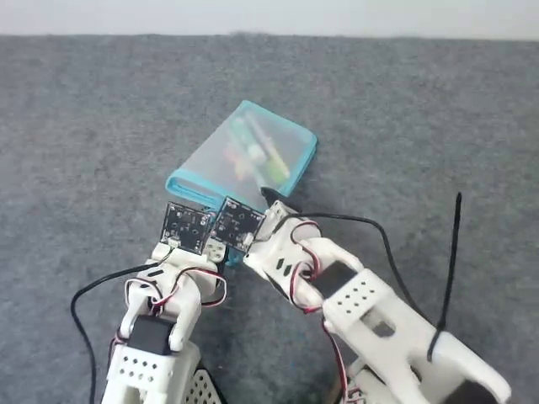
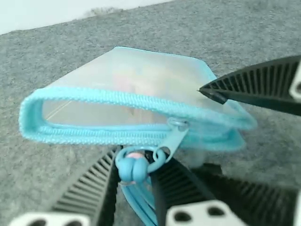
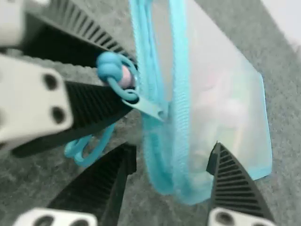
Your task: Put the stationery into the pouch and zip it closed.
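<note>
- My left gripper is almost closed. Its two ribbed fingers pinch the zipper pull, a blue bead on a teal tab, right at my fingertips.
- The slider sits just past those fingertips, partway along the zip. The tab runs from it back to the bead I hold.
- The pouch lies flat on the grey carpet straight ahead of both my grippers, with its zip edge nearest me.
- On the side of the slider away from my right gripper, the two zip tapes stand apart and the mouth gapes. On the side toward that gripper, the tapes lie together.
- My right gripper sits close beside my left and straddles the end of the pouch. One finger rests on the upper face and the other is against the zip edge. It is part open and does not have hold of that end.
- The stationery is inside the pouch, beyond my right fingertips. It shows through the translucent wall as green and pink shapes, and I cannot tell the pieces apart.
- A thin teal cord loops off the pull and trails onto the carpet between my two grippers, near the lower left finger.
</note>
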`<state>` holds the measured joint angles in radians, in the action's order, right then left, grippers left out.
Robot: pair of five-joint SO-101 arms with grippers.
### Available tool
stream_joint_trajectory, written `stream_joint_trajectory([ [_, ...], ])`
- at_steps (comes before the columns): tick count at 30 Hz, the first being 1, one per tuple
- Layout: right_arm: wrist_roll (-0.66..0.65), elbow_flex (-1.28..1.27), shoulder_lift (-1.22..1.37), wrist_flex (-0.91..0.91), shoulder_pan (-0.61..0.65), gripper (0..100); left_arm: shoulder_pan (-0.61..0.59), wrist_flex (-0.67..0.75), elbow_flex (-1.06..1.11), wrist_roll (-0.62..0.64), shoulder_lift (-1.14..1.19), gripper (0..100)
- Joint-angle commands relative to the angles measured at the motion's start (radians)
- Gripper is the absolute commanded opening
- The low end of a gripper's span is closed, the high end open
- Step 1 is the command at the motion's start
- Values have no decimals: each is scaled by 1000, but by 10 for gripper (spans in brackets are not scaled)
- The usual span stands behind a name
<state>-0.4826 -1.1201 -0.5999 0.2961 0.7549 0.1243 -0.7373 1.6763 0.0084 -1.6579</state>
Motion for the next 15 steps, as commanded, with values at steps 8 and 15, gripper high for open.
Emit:
stream_joint_trajectory([
  [8,-20,86,33,-44,-58,6,9,3,-85,11,6,12],
  [15,-15,83,33,47,-131,6,2,3,-84,12,6,12],
])
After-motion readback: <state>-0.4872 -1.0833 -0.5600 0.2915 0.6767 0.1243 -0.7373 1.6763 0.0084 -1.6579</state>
